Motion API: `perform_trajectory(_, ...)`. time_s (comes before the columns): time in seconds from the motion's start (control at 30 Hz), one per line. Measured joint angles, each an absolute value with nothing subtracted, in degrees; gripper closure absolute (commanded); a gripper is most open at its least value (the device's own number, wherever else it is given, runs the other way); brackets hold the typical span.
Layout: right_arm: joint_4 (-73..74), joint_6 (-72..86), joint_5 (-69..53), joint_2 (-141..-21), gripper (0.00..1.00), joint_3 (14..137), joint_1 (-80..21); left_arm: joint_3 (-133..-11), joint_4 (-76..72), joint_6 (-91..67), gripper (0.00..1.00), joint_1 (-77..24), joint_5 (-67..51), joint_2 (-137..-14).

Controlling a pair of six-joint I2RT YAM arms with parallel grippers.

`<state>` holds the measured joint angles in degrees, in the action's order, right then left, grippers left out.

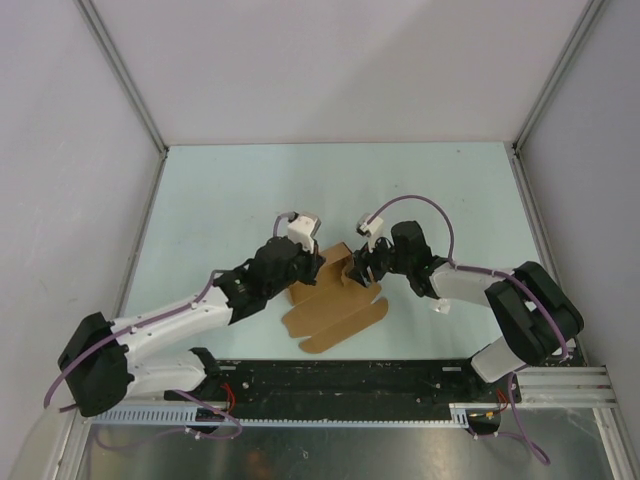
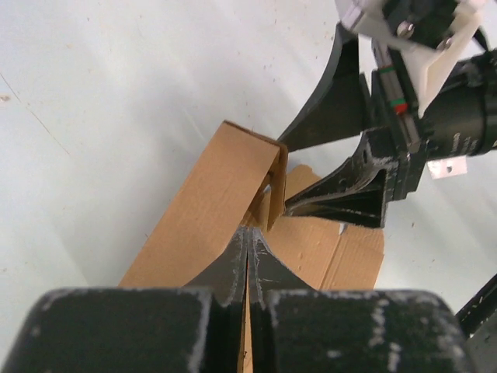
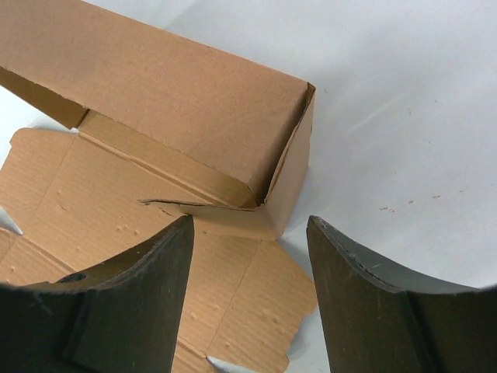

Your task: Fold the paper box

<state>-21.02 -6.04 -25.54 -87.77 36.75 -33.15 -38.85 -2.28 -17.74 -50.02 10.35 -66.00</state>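
The paper box (image 1: 335, 312) is a brown cardboard sheet at the table's near middle, with its far panels raised into a half-formed oblong shell and rounded flaps lying flat toward the arms. My left gripper (image 1: 312, 263) is shut on nothing, in the air above the box, and the cardboard shows beyond the closed fingers in the left wrist view (image 2: 248, 237). The box's folded wall (image 2: 202, 206) rises ahead. My right gripper (image 1: 360, 268) is open, its fingers straddling the shell's end corner (image 3: 273, 203). One finger (image 3: 140, 287) is over the flat flap and the other is over bare table. It also shows in the left wrist view (image 2: 314, 167).
White walls with metal posts (image 1: 122, 75) enclose the pale table on three sides. A black rail (image 1: 400, 385) runs along the near edge between the arm bases. A small white bit (image 1: 441, 307) sits by the right arm.
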Motion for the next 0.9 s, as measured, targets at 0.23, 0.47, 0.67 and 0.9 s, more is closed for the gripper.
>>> perform_trajectory(0.23, -21.34, -6.0, -26.48, -87.77, 0.36, 36.75, -32.95, -40.95, -2.17, -16.88, 1.0, -44.29, 9.78, -66.11)
perform_trajectory(0.47, -21.87, -5.61, -27.38, -87.77, 0.36, 36.75, -32.86, -42.24, -2.22, -16.43, 1.0, -41.21, 8.54, -72.58)
perform_trajectory(0.67, -22.31, -5.56, -27.79, -88.03, 0.36, 36.75, -32.86, -42.24, -2.33, -16.45, 1.0, -40.97, 8.25, -76.23)
perform_trajectory(0.9, -23.9, -4.58, -28.14, -89.65, 0.38, 36.75, -32.86, -42.24, -2.44, -16.45, 1.0, -39.51, 7.66, -77.21)
